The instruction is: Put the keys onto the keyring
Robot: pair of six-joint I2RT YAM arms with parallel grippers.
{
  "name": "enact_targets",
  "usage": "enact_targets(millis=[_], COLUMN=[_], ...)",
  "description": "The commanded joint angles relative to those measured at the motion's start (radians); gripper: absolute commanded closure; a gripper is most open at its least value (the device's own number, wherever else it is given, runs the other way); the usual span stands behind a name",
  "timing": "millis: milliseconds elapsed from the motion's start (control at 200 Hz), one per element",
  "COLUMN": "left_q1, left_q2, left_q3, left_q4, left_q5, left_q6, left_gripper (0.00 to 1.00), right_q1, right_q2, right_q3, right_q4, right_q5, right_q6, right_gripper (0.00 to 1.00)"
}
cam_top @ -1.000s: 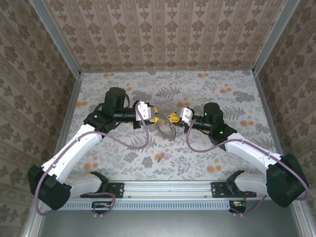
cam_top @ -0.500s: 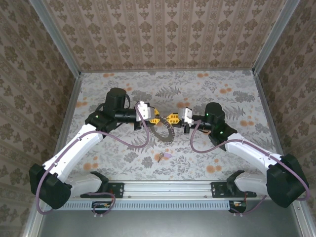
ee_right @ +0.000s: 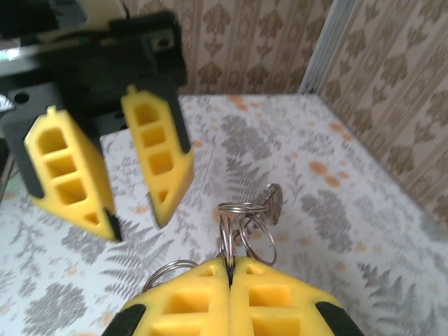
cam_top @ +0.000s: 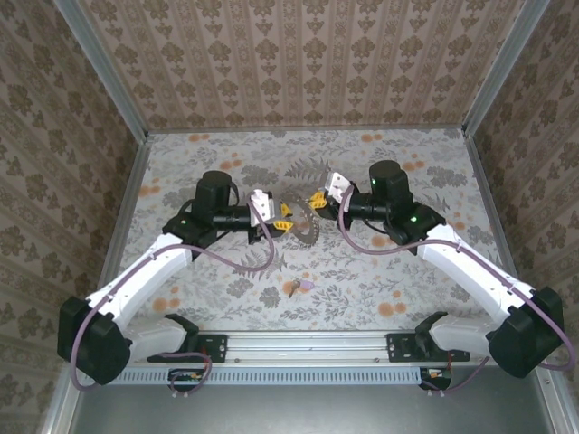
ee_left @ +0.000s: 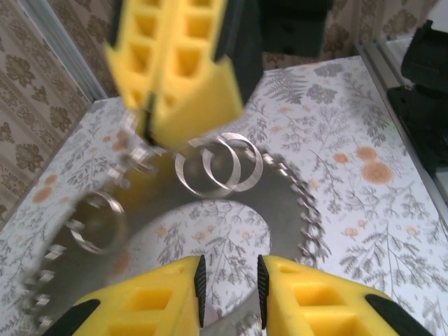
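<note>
Grey keyring (ee_left: 287, 203) rim pinched by right gripper (ee_right: 231, 264)

Soft, even light from overhead throws only faint shadows on the table (cam_top: 226, 289) around the keyring (cam_top: 303, 228). The walls (cam_top: 298, 63) behind the keyring lean outward toward the frame edges. In the left wrist view, bare metal glints pale and the keyring's left side smears into blur. Above it, the yellow fingers (ee_left: 189, 63) of the right gripper (ee_left: 149, 134) are soft. In the right wrist view those fingers, just below the keyring, sit in focus.
</note>
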Motion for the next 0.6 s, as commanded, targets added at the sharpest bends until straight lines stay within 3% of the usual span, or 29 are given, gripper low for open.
enact_targets(millis=[0, 290, 595], left_q1=[-0.001, -0.023, -0.06], left_q2=[0.013, 0.1, 0.151], left_q3=[-0.023, 0.037, 0.057], left_q4=[0.17, 0.067, -0.003], left_q5=[0.031, 0.038, -0.063], left_q6=[-0.146, -0.141, -0.028], left_gripper=[0.72, 0.73, 0.7], right_q1=[0.01, 0.058, 0.077], right_q2=[0.011, 0.057, 0.141], right_q3=[0.048, 0.172, 0.301], right_q4=[-0.142, -0.405, -0.625], right_q5=[0.009, 0.067, 0.044], right_q6=[0.015, -0.074, -0.098], right_gripper=[1.0, 1.0, 1.0])
